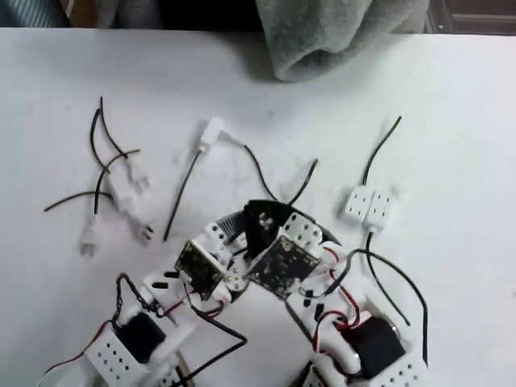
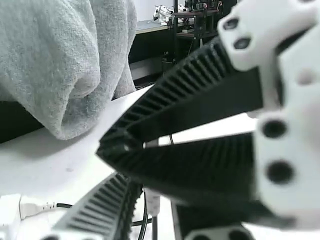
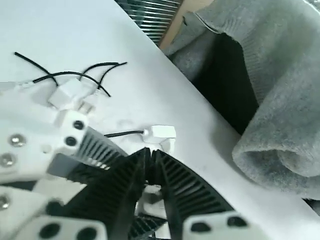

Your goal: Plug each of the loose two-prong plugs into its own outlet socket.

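Counter: a white counter (image 1: 459, 113) carries the task's things, with both arms at its near edge.
Outlet sockets: two white socket blocks (image 1: 367, 206) sit side by side to the right of centre. Black cables run from them toward the far and near sides, and no plug is in them.
Far socket: one white outlet socket with a plug (image 1: 211, 134) in it lies left of centre on the far side, and its black cable trails toward the near side.
Left plugs: a tangle of white plugs and black cables (image 1: 122, 191) lies at the left. Two more plugs (image 1: 89, 239) (image 1: 147, 234) lie just nearer, well apart from the sockets.
Right claw: the right claw (image 3: 148, 155) is at mid-counter with its black ribbed fingertips pressed together. I cannot tell whether the white bit seen between the fingers is held.
Left claw: the left claw (image 1: 230, 224) is close against the right claw at mid-counter. I cannot tell whether it is open or closed.
Cloth: a grey towel (image 1: 322, 44) hangs over the far edge.
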